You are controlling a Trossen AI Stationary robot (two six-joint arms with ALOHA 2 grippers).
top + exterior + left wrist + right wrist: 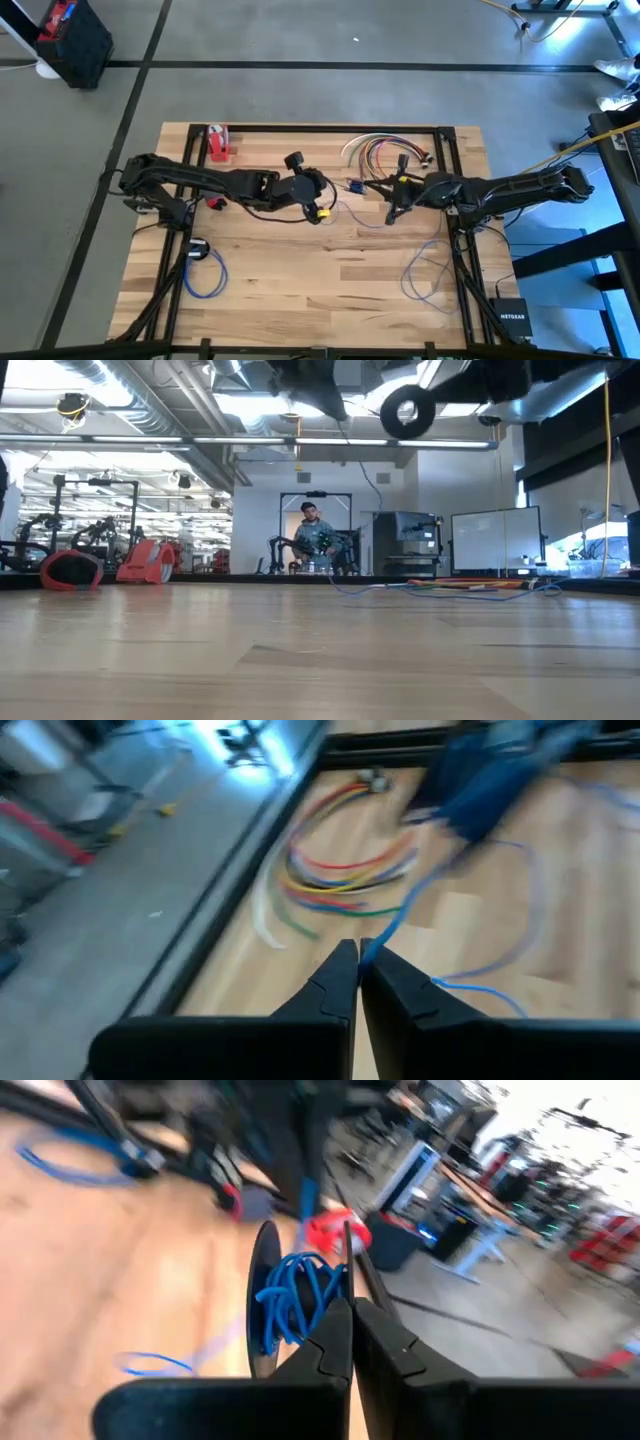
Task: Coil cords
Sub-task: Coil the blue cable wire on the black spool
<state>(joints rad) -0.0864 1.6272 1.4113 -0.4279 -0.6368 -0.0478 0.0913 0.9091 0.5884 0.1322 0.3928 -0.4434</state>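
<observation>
The pale wooden plank tabletop [330,280] carries both dark arms, which meet near its middle, toward the far edge. The left gripper [358,960] is closed on the thin blue flexible cord [490,990] — the strand enters between its fingertips and trails off across the wood. The right gripper [350,1305] is also closed, clamped on a bundle of that blue cord wound against a black round disc [262,1295].

A loose fan of coloured wires, red, orange, yellow and green [378,150], lies beside the far edge, right of centre. A slack blue loop [425,270] rests toward the near right corner; a small coiled blue cord [222,284] sits by the near left corner.

The step in hand appears to be winding the blue cord. To do it well:
- keep light tension between the two grips, so turns lie snug;
- feed the strand in even loops — no crossings;
- hold the path clear of the coloured wires.
</observation>
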